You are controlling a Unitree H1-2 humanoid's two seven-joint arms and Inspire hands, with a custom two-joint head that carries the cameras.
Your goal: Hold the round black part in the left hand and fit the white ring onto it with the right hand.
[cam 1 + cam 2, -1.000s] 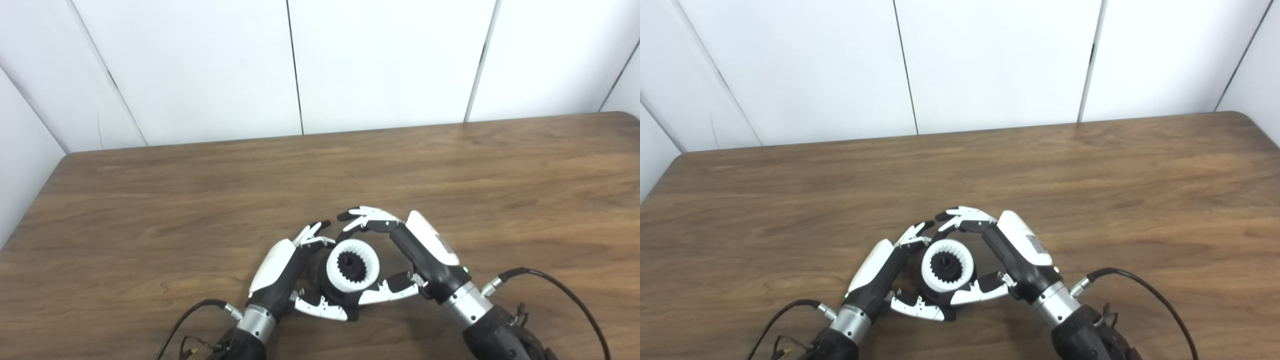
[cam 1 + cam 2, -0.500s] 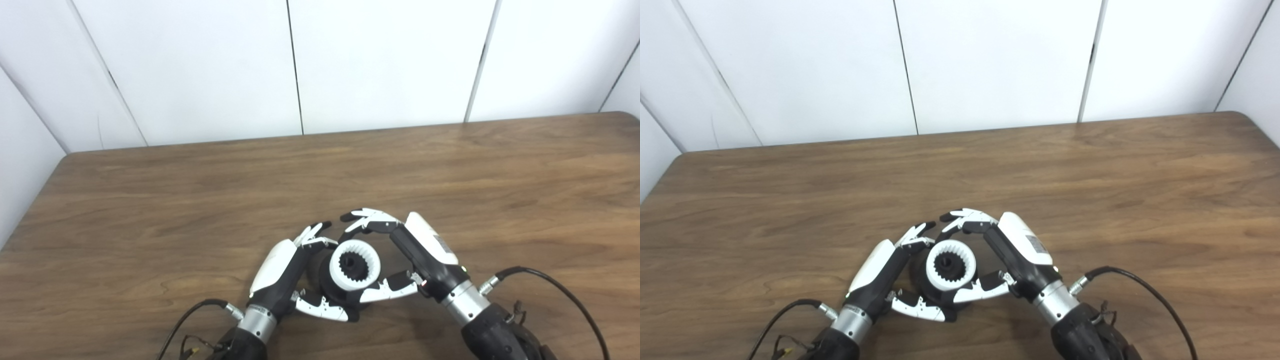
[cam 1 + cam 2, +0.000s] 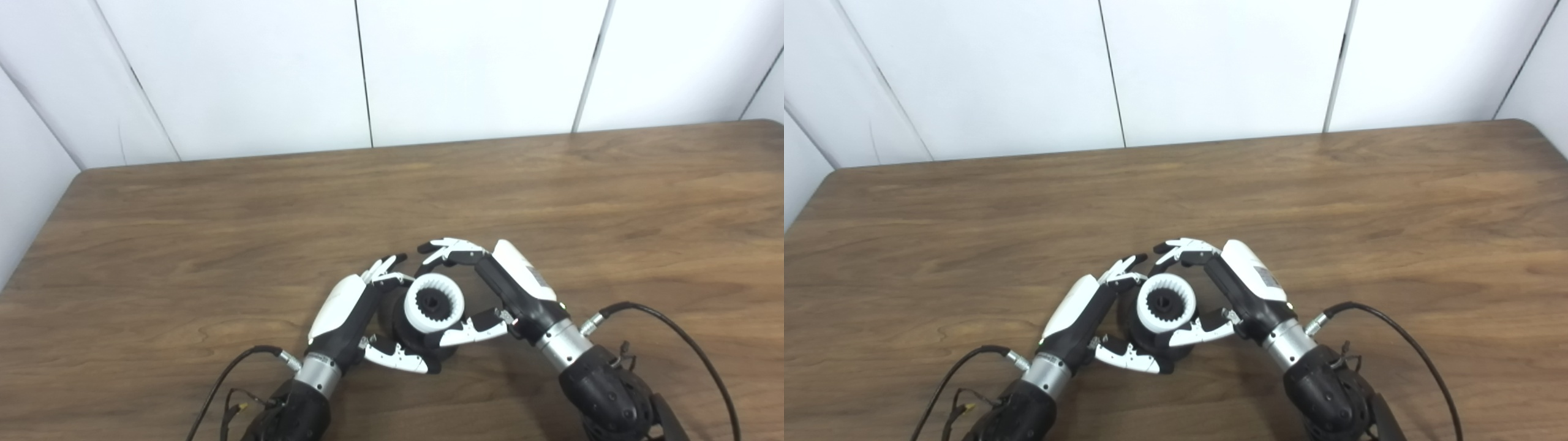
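- Shifted since a second ago: whole picture, far desk edge and wall seams sitting higher, so a camera move; both hands and the parts between them grouped as before, and in about the same place against the wood grain.
- Near the middle of the desk's [image 3: 184,202] front edge: round black part [image 3: 401,327], cupped by the left hand [image 3: 343,312], fingers curled round its far side, thumb lying along its near side.
- On top of the black part: white ring [image 3: 433,303], toothed inside, with a black toothed hub showing through its middle.
- Closed around the ring: right hand [image 3: 508,288], fingers arched over the far rim, thumb pressed at the near rim.
- Fingertips of the two hands almost meeting beyond the ring, with a small gap between them.
- Seen in the left eye view only: more of the white wall panel beside the desk's left edge.
- Seen in the right eye view only: desk's rounded far right corner, clear of the frame edge, and more of the right forearm [image 3: 1323,386].
- Trailing toward the front edge in both views: black cables [image 3: 1396,331] from each wrist.
- Cannot tell whether the ring is fully seated on the black part.
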